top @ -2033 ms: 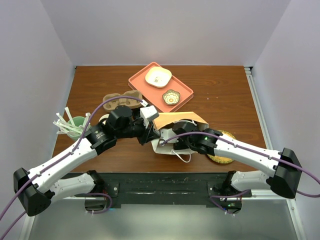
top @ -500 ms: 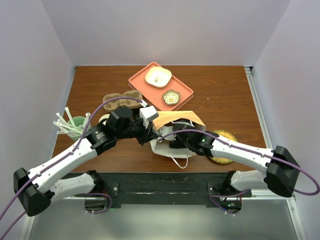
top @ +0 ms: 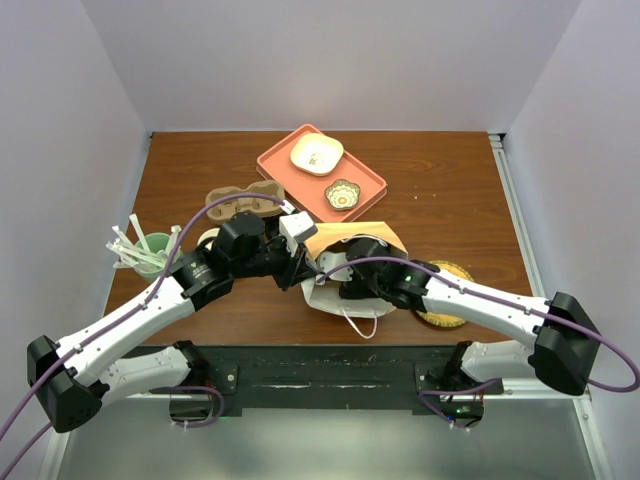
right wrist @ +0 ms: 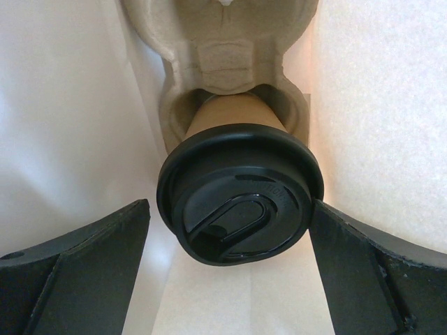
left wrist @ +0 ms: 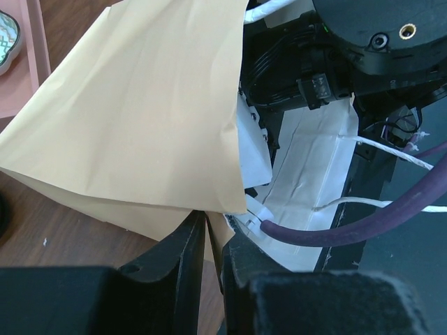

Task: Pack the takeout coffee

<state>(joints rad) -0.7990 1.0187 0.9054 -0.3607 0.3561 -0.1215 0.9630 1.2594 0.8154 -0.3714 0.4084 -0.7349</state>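
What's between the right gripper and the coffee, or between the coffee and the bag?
Nothing visible but a pulp carrier between the coffee and the bag. The right gripper has its open jaws on either side of the takeout coffee lid, with no object between. The cup already sits in a pulp carrier inside the paper bag, whose edge the left gripper pinches.

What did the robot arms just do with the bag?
The right arm slid left, deeper into the brown paper bag. The right claw now stands open around the black-lidded brown paper cup inside. The left claw stayed pinched on the bag's edge, and the orange plastic tray never moved.
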